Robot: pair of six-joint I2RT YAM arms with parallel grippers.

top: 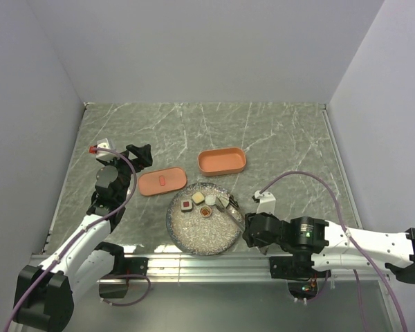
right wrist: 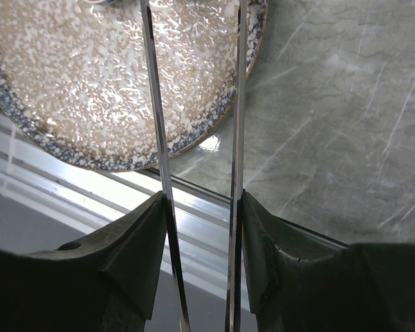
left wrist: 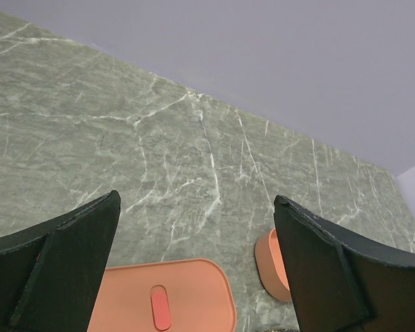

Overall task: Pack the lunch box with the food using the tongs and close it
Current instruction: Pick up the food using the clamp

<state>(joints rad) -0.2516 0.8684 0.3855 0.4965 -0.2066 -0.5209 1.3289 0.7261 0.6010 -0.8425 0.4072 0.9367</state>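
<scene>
The salmon-orange lunch box (top: 222, 161) stands uncovered on the marble, and its flat lid (top: 162, 181) lies to its left. Several small food pieces (top: 198, 199) sit at the far side of the speckled plate (top: 194, 235). The thin metal tongs (top: 232, 211) reach over the plate's right part toward the food, with my right gripper (top: 252, 232) shut on their two arms (right wrist: 155, 104) from outside. Just left of the lid, my left gripper (top: 140, 155) hangs wide open and holds nothing. To its right lie the lid (left wrist: 187, 290) and the lunch box (left wrist: 268, 263).
The metal rail of the table's near edge (right wrist: 69, 187) runs right under my right gripper (right wrist: 202, 200). Grey walls close in the table at the back and on both sides. The plate's rim (right wrist: 124, 162) lies close to that rail.
</scene>
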